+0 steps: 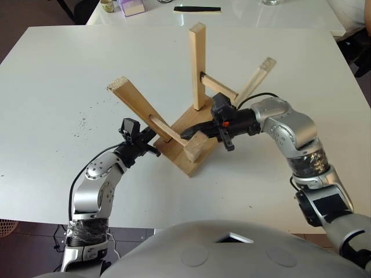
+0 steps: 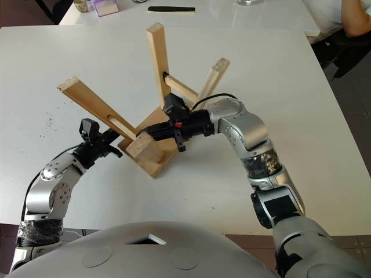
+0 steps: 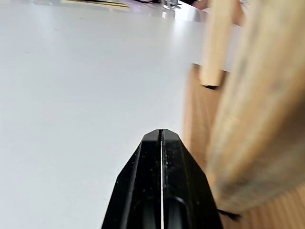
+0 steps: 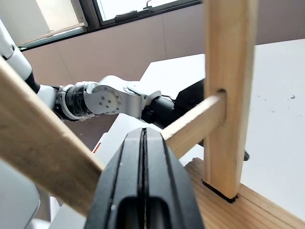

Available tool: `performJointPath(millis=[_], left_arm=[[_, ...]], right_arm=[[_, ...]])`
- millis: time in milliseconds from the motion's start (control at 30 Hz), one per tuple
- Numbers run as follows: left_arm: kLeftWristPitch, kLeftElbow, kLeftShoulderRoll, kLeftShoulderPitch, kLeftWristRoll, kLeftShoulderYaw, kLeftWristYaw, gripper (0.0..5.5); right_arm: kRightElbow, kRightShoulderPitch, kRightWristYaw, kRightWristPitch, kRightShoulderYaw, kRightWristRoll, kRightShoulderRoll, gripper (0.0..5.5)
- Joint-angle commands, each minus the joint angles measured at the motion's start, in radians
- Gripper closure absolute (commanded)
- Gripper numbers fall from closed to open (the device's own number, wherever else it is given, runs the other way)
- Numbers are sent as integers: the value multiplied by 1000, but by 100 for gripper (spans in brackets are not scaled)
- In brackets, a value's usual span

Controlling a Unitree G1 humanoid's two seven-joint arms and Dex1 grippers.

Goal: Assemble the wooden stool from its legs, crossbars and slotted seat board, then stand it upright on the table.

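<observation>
The wooden stool lies upside down and tilted on the white table (image 1: 69, 69), its seat board (image 1: 178, 155) underneath. Three long legs (image 1: 197, 63) point up and outward, and a fourth long leg (image 1: 196, 146) is at the front. One crossbar (image 1: 219, 87) joins the upright leg to the right leg (image 1: 255, 81). My left gripper (image 1: 152, 145) is shut and empty, beside the base of the left leg (image 3: 252, 105). Shut on nothing, my right gripper (image 1: 200, 130) hovers low over the seat board (image 4: 228, 210) between the legs, near a crossbar (image 4: 195, 121).
A black strip (image 1: 197, 9), a small box (image 1: 132, 7) and a jar (image 1: 107, 6) sit on another table beyond the table's far edge. Dark specks (image 1: 81, 124) lie on the left of the table. Open tabletop spreads left and right of the stool.
</observation>
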Motion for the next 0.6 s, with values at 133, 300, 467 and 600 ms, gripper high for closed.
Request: performJointPath(millis=[133, 300, 467, 600], left_arm=[[-64, 45, -42, -24, -2, 157, 159, 547], [49, -171, -61, 218, -179, 198, 101, 547], [122, -327, 72, 547, -227, 158, -105, 547], [159, -305, 120, 480, -197, 117, -97, 547]], right_arm=[[-219, 105, -203, 104, -193, 60, -103, 550], [-478, 319, -147, 218, -343, 243, -297, 550], [-411, 446, -11, 163, -449, 241, -499, 550], [-431, 429, -69, 129, -407, 252, -460, 550]])
